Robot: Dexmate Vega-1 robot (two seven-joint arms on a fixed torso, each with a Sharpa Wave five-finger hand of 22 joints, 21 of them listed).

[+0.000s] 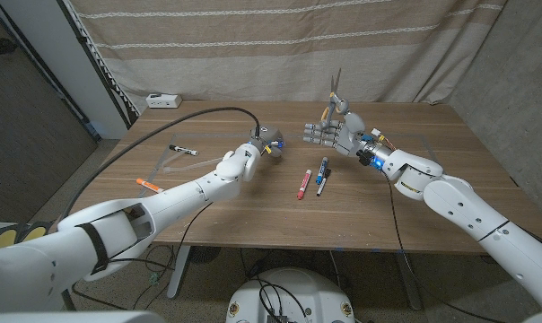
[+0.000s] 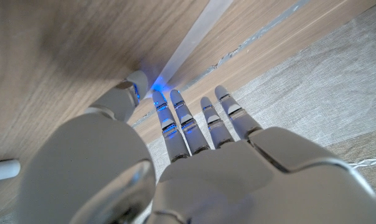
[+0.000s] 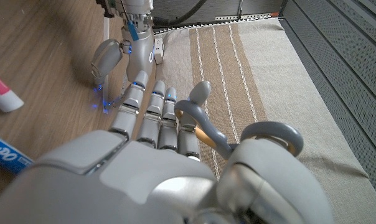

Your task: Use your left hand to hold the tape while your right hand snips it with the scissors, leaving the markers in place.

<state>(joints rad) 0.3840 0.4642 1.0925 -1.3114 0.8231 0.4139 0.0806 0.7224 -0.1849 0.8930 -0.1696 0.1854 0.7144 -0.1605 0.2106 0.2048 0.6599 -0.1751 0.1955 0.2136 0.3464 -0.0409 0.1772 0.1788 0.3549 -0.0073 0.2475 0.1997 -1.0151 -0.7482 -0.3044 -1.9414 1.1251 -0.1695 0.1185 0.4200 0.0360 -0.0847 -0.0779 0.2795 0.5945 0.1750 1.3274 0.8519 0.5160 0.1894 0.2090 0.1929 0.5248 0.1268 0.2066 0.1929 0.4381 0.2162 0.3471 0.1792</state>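
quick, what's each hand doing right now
Left hand: part open beside the strip of tape, not pinching it.
Right hand: holding the scissors, blades pointing up.

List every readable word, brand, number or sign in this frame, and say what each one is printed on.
"EXPO": on the blue-labelled marker at the edge of the right wrist view, beside the right hand.
Red marker, blue marker and black marker on the table: any label print is too small to read.
Scissors held in the right hand: no marking legible.
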